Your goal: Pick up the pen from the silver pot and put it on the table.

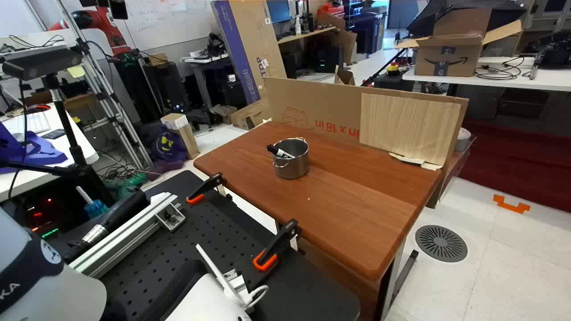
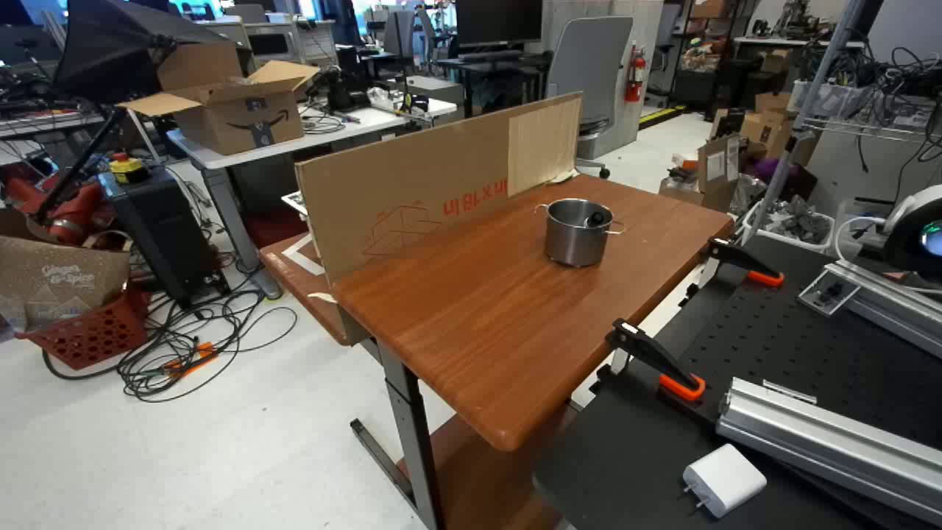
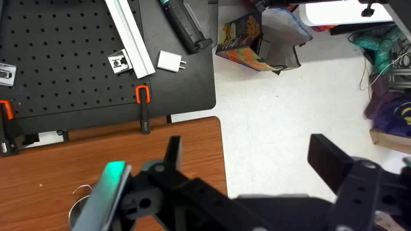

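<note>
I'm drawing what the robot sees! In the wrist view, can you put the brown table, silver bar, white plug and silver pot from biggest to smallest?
1. Brown table
2. Silver bar
3. White plug
Silver pot: can't rank it, most is out of sight.

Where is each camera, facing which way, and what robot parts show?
In an exterior view: raised, looking across the bench onto the table; arm at lower left.
In an exterior view: facing the table from beyond a corner; rounded part at right edge, possibly the arm.
Wrist view: overhead, facing down on bench, table, floor; open gripper.
Both exterior views share the pot and pen.
</note>
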